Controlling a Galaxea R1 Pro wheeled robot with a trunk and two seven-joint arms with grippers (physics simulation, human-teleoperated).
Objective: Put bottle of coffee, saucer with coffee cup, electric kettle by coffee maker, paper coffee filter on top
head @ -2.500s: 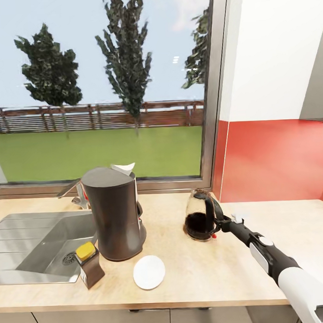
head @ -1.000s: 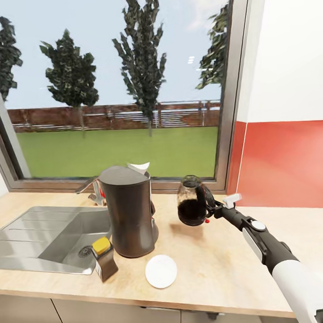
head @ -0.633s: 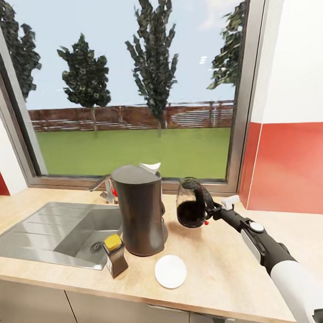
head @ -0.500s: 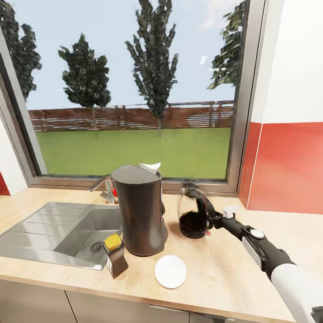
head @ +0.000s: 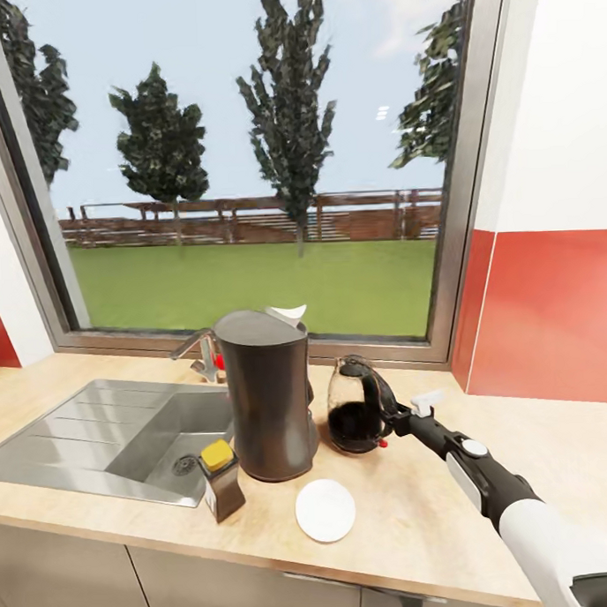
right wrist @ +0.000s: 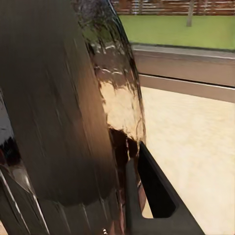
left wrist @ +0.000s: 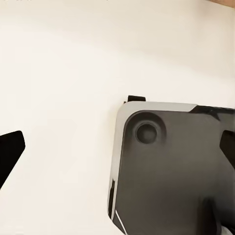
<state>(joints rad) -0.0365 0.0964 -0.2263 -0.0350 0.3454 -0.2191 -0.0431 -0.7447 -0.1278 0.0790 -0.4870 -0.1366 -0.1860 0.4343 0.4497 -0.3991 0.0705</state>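
On the kitchen countertop [head: 419, 519], in front of the wide window [head: 244, 165], the coffee maker [head: 268, 407] stands upright just right of the steel sink [head: 97, 440], with a white paper coffee filter [head: 286, 315] showing at the back of its slanted top. The electric kettle [head: 353, 416] is just to the right of the coffee maker, near it but with a narrow gap between them, its glass body upright or very nearly so and its dark base down at the worktop; whether it rests fully on the wood cannot be told. The right gripper [head: 388, 416] reaches in from the right side and is clamped on the kettle's black loop handle, the arm stretching back toward the lower right corner of the head view. In the right wrist view the kettle's glass wall [right wrist: 112, 98] fills most of the frame at very close range, with one dark finger [right wrist: 156, 191] lying along it. The bottle of coffee [head: 221, 480] stands at the front left of the coffee maker, close to the sink's edge, and the saucer [head: 325, 510] lies flat in front of the coffee maker, slightly to its right, bare on top. The left wrist view faces a pale surface and a dark grey panel [left wrist: 171, 166]; dark tips show at both edges of that picture, well apart, so the left gripper [left wrist: 117, 147] stands spread and holds nothing.
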